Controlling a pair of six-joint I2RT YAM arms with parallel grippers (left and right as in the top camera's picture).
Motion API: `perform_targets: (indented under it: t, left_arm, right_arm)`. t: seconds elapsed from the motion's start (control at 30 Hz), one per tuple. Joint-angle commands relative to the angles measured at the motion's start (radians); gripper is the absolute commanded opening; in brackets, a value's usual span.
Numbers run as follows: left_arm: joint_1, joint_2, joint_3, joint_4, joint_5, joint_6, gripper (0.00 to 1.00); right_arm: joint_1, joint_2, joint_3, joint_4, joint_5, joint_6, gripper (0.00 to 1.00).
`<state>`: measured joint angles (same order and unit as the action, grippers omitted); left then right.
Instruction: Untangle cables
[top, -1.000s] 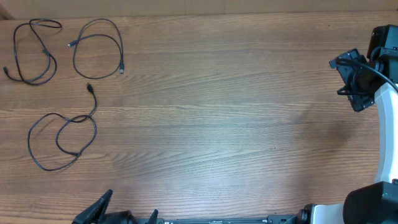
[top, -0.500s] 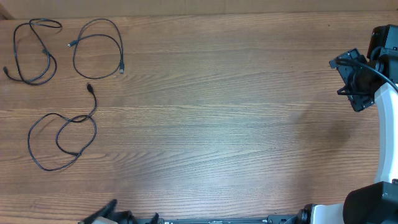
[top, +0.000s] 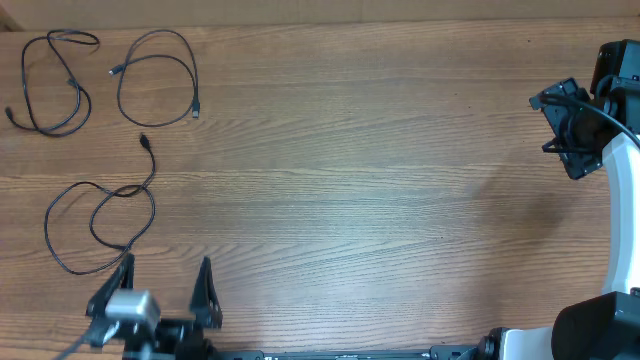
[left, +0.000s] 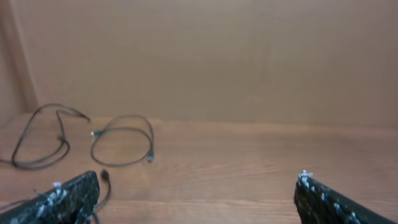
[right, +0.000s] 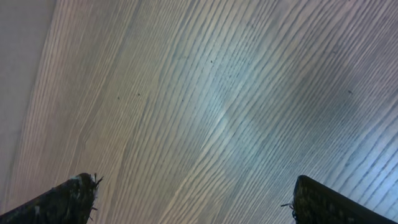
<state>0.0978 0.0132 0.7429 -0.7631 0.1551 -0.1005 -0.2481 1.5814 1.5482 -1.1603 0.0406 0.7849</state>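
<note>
Black cables lie apart on the wooden worktop. The left tool and right tool are spread wide, empty.

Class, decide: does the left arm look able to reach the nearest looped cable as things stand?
Probably yes: the open left gripper is high above the table, with only air between it and the nearest looped cable.

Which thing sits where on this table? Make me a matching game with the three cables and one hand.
Things: 1 corner cable; 2 round-loop cable; 3 double-loop cable; 4 right hand.
Places: A nearest the open left hand; B at the table's right edge, far from all cables; C far left corner; D just right of the corner cable.
Pairs: 1-C, 2-D, 3-A, 4-B.
</note>
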Motion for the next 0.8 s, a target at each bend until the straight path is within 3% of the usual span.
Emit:
perform_targets:
  t: [0.0,0.23,0.37,0.77]
  left_arm:
    - [-0.003,-0.008,-0.128,0.117,-0.095,0.012,1.00]
    - [-0.003,-0.008,-0.463,0.497,-0.127,0.035,1.00]
    - [-0.003,-0.008,-0.579,0.626,-0.078,0.076,0.99]
    - [-0.003,-0.007,-0.739,0.690,-0.086,0.079,1.00]
  right_arm:
    - [-0.002,0.001,0.009,0.003,0.002,0.000,1.00]
    - [-0.002,0.001,0.009,0.003,0.002,0.000,0.99]
    - [-0.002,0.001,0.009,0.003,0.002,0.000,1.00]
    - [-0.002,0.001,0.009,0.003,0.002,0.000,1.00]
